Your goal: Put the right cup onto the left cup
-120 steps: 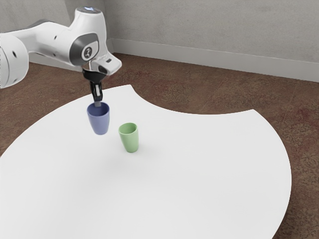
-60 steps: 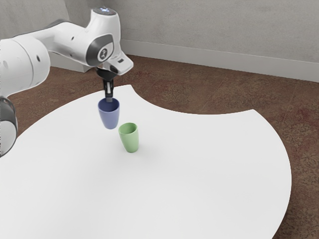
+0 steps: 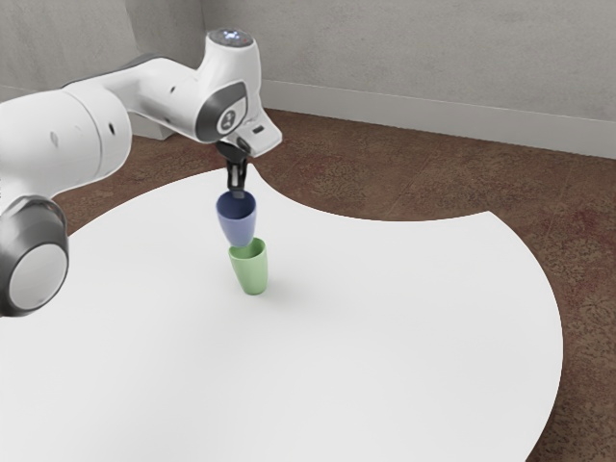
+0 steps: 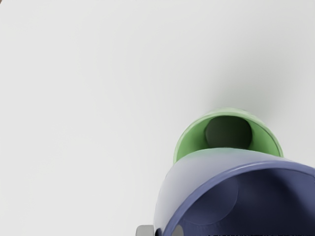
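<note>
Fingers (image 4: 145, 230) pinching its wall at the rim, I hold the blue cup (image 3: 237, 227) aloft, now overlapping the mouth of the green cup (image 3: 252, 274) on the counter (image 3: 404, 327) instead of clear to one side. Centring probably comes before lowering.

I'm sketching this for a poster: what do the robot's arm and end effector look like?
The arm is white, with rounded, tubular segments, dark grey joint covers and small dark dots. Near the wrist, a round emblem sits on a dark grey patch; a dark disc with pale markings caps the top. The end effector is black and slim, with grey tips.
</note>
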`<action>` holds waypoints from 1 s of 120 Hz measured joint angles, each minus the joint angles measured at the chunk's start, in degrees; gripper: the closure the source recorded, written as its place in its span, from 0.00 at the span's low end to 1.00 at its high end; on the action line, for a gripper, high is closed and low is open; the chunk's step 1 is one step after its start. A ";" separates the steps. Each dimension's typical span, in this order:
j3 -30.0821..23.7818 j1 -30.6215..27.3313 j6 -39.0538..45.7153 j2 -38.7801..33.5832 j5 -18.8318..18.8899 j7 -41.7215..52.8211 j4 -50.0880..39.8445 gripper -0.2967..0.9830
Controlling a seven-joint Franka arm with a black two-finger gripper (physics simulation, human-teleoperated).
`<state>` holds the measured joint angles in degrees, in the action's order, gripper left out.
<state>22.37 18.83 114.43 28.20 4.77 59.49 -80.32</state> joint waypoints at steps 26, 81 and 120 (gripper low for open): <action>-0.44 -0.10 0.76 2.43 -1.24 1.66 0.73 0.85; -0.89 -0.55 1.23 3.47 -4.25 3.55 1.08 0.73; -0.77 -0.27 -6.25 -6.50 -5.58 2.64 -1.03 0.34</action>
<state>21.60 18.56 108.19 21.70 -0.81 62.13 -81.34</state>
